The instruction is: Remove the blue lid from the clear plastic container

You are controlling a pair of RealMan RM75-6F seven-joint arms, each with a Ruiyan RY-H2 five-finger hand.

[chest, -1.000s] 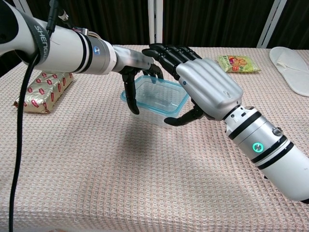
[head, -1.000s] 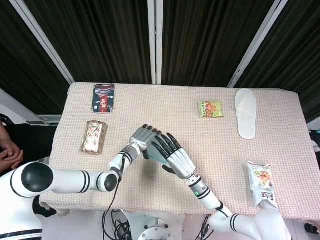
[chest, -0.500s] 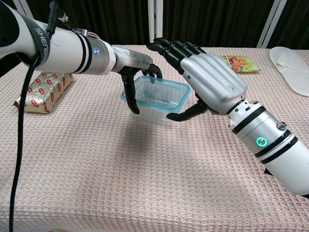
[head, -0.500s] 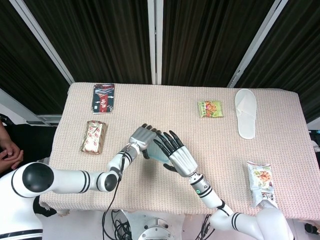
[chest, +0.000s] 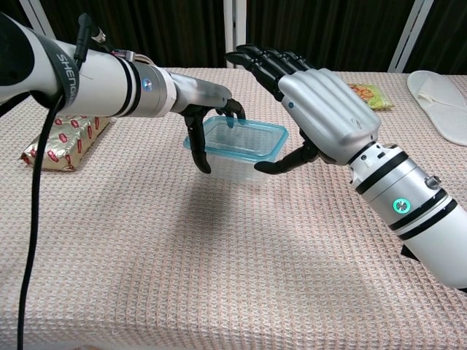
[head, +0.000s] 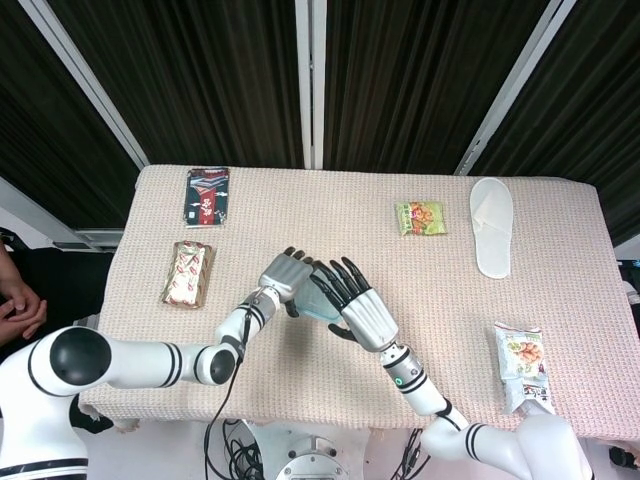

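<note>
Black fingers (chest: 195, 138) of the left hand (chest: 201, 98) curl down around the near-left end of the clear plastic container (chest: 235, 154), gripping it and holding it down on the table (chest: 182, 277) near the middle of the surface. The blue lid's near-right corner is lifting off the container's rim. The right hand (chest: 314, 109) hangs over the container's right end, fingers spread and extended past the far edge, thumb prying at the lid's near-right corner; it holds nothing. In the head view both hands (head: 290, 275) (head: 355, 305) meet over the container, which is largely hidden there.

Judged step: prying the lid up with the right thumb. A good execution would hook a fingertip and the thumb under the lid's right edge, pinch only the blue rim, and lift from one corner while the left hand resists firmly. Squeezing the thin walls too hard could flex the container and bind the lid.
</note>
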